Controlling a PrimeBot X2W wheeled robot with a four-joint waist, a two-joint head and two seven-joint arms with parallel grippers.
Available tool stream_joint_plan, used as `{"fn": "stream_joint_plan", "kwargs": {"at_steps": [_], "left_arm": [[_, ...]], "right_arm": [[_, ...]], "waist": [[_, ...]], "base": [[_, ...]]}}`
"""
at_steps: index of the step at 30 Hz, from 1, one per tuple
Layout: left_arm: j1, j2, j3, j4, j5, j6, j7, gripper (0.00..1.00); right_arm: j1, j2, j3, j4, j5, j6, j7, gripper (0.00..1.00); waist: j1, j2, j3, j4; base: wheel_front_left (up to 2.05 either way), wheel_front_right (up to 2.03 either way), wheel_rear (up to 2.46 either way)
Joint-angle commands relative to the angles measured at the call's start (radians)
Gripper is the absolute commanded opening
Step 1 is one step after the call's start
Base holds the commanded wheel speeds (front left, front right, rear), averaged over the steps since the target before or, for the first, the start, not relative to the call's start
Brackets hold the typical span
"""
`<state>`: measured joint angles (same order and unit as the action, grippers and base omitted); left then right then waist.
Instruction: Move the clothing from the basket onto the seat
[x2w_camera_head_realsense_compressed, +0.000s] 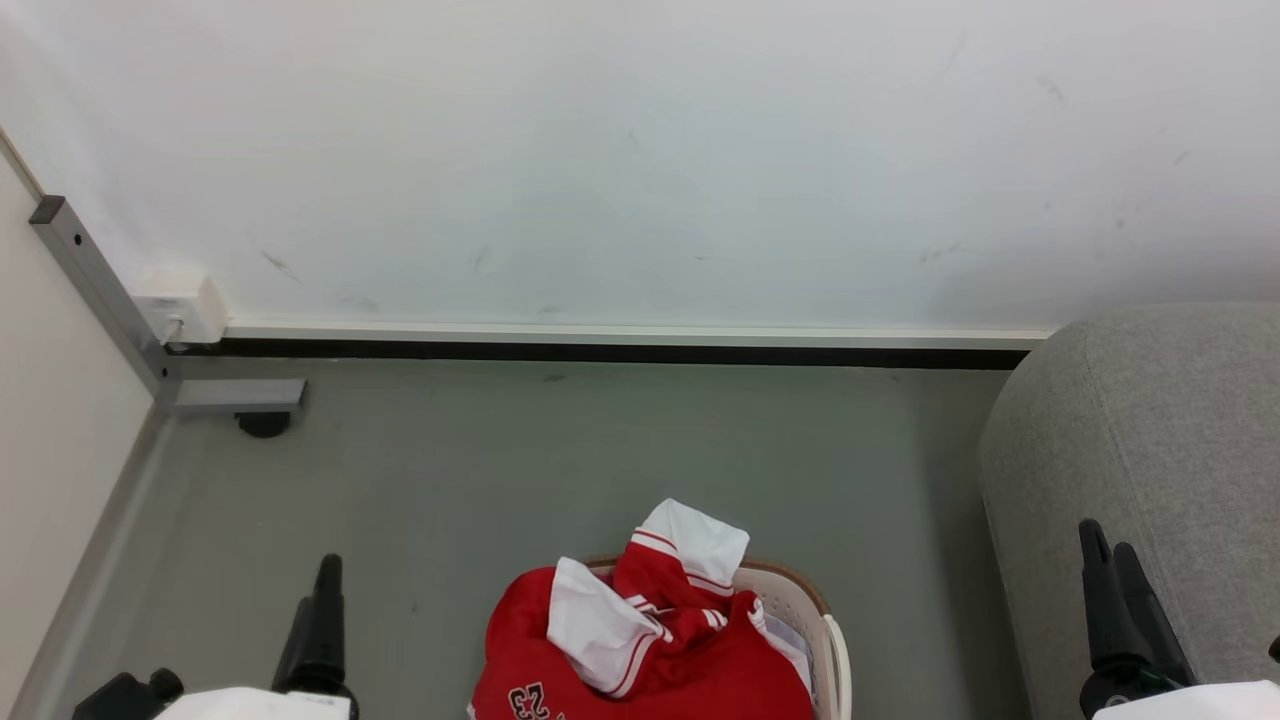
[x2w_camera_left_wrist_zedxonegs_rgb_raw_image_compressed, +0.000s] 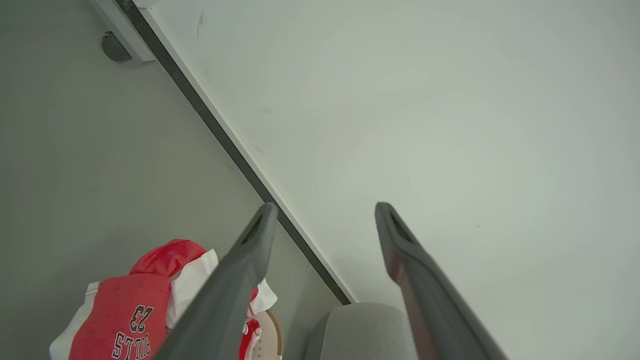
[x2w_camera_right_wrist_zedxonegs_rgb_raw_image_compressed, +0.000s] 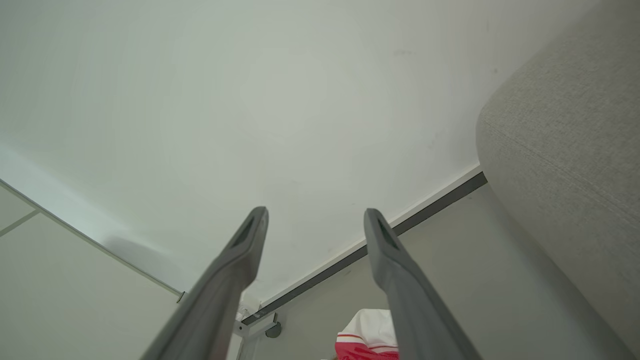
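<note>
Your long dark left fingers (x2w_camera_left_wrist_zedxonegs_rgb_raw_image_compressed: 260, 230) stand spread wide with nothing between them, above the grey-green floor (x2w_camera_head_realsense_compressed: 600, 450). Your right fingers (x2w_camera_right_wrist_zedxonegs_rgb_raw_image_compressed: 250, 235) are parted just as widely and also hold nothing, in front of the large light-grey fabric seat (x2w_camera_head_realsense_compressed: 1150, 420). Between the two arms, the red sports jersey with white sleeves and a printed 23 (x2w_camera_head_realsense_compressed: 640, 660) lies heaped in the small cream-white perforated plastic basket with a brown rim (x2w_camera_head_realsense_compressed: 812, 600), which stands on the floor near the seat without touching it.
</note>
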<state>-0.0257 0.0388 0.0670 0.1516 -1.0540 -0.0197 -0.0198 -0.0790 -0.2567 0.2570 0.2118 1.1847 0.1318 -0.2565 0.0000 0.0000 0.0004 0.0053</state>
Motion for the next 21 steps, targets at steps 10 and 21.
{"fn": "stream_joint_plan", "kwargs": {"at_steps": [10,21], "left_arm": [[0.012,0.021,-0.004,-0.016,0.185,0.0,-0.041,1.0],[0.031,0.035,-0.008,-0.02,0.34,0.001,-0.077,1.0]], "right_arm": [[-0.008,0.024,-0.055,0.006,-0.247,-0.001,-0.003,1.0],[0.003,0.056,-0.098,0.017,-0.46,-0.001,-0.004,1.0]], "waist": [[0.0,0.0,-0.001,-0.001],[0.0,0.0,-0.002,-0.003]], "base": [[0.0,0.0,0.0],[0.0,0.0,0.0]]}}
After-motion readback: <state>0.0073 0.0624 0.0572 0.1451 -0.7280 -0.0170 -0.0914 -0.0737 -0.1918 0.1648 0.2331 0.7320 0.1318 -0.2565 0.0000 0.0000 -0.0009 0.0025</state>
